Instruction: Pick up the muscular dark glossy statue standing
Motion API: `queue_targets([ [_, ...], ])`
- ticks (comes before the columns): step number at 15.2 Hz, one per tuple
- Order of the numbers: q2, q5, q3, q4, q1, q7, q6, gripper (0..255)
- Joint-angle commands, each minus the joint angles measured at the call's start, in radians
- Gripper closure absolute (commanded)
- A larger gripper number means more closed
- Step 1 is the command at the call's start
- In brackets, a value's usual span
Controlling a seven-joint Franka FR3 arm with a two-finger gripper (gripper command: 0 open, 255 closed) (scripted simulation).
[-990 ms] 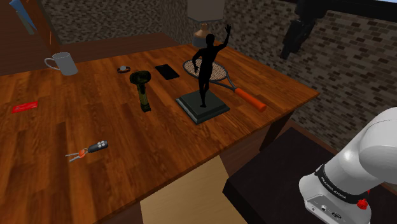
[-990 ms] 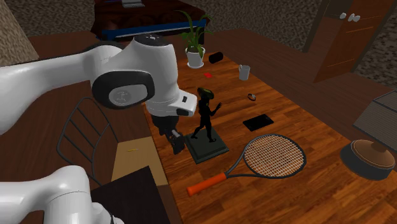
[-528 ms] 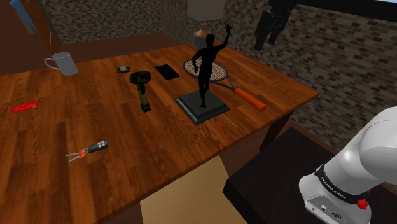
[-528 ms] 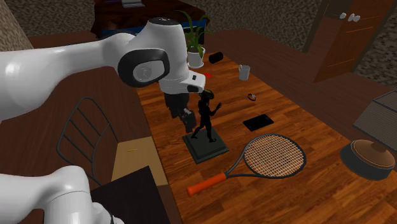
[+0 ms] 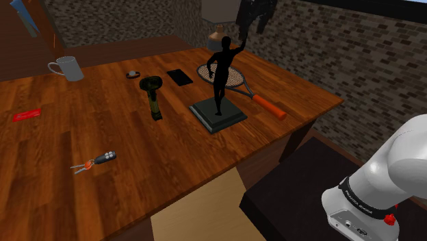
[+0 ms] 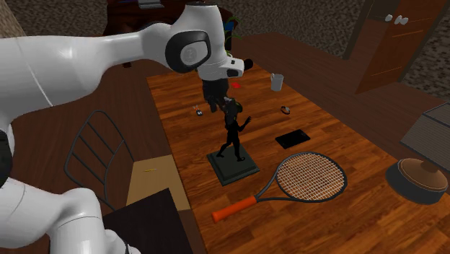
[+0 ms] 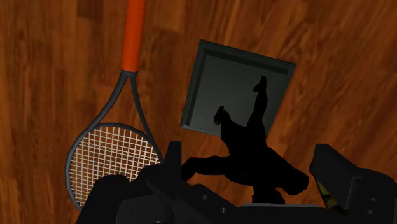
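I am holding my claw [image 5: 252,24] released and wide, directly above the glossy black muscular figure statue [image 5: 220,74], which is standing upright on the brown wooden desk [image 5: 102,130]. I judge this alignment is preparing a straight descent.

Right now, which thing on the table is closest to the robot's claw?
The black statue, directly beneath the gripper; the racket, phone and mug sit farther off.

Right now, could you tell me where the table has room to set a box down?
Bare wood lies between the mug, red card and dark tool, and between the keys and the statue. It is crowded around the statue, by the racket and tablet.
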Motion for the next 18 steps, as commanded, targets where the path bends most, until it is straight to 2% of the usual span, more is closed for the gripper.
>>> queue_targets([
  [1, 0.065, -0.022, 0.024, 0.07, 0.004, 0.031, 0.009, 0],
  [5, 0.179, -0.07, 0.061, 0.209, 0.016, 0.083, 0.001, 0],
  [12, 0.164, -0.069, 0.06, 0.091, 0.016, 0.091, 0.105, 0],
  [14, 0.164, -0.069, 0.06, 0.09, 0.016, 0.091, 0.105, 0],
  [15, 0.163, -0.069, 0.06, 0.09, 0.016, 0.09, 0.103, 255],
  [18, 0.162, -0.069, 0.059, 0.09, 0.016, 0.09, 0.103, 255],
])
